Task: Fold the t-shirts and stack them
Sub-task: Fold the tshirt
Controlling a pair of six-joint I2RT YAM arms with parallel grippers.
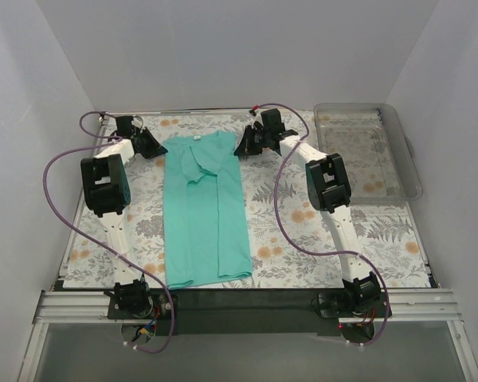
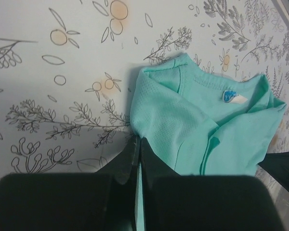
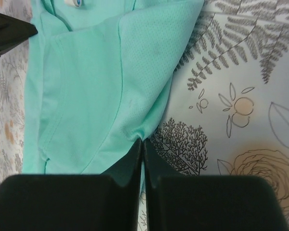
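Note:
The teal-green t-shirt (image 1: 203,207) lies on the floral table as a long narrow strip with its sides folded in and its collar at the far end. My left gripper (image 1: 153,145) is shut on the cloth at the far left corner; the left wrist view shows its jaws (image 2: 137,140) pinching the shirt's (image 2: 183,130) edge. My right gripper (image 1: 240,146) is shut on the far right corner; the right wrist view shows its jaws (image 3: 142,142) pinching the shirt's (image 3: 96,86) edge. The neck label (image 2: 229,97) shows near the collar.
A clear plastic bin (image 1: 366,147) stands at the back right of the floral tablecloth (image 1: 303,239). White walls close in the left, right and back. Purple cables loop beside both arms.

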